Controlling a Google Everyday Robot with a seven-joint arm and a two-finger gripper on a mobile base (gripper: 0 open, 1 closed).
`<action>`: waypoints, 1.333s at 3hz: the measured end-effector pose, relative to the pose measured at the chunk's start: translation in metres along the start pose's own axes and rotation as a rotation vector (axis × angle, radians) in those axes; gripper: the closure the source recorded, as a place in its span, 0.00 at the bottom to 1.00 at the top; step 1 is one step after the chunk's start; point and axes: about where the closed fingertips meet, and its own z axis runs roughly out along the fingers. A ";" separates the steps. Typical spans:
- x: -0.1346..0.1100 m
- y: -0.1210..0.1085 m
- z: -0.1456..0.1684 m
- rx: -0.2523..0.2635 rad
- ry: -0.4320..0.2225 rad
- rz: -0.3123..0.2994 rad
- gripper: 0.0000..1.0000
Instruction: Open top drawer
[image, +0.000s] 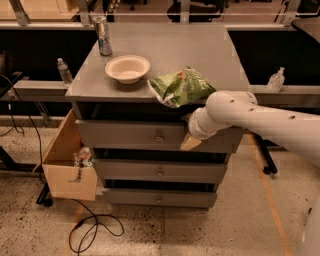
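Observation:
The top drawer is the wide grey front under the cabinet's top, with a small round metal knob at its centre. Its front sits about in line with the cabinet, with a dark gap above it. My gripper is on the end of the white arm that reaches in from the right. Its tan tip lies against the right part of the drawer front, a little right of and below the knob. It holds nothing that I can see.
On the cabinet's top stand a can and a white bowl, and a green chip bag overhangs the front edge above the gripper. Two slimmer drawers sit below. A tan wooden box and a cable are at the left.

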 end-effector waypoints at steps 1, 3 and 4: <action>0.000 0.005 0.006 -0.012 -0.001 0.001 0.61; -0.004 0.000 -0.003 -0.012 -0.002 0.001 1.00; -0.004 0.000 -0.004 -0.012 -0.002 0.001 1.00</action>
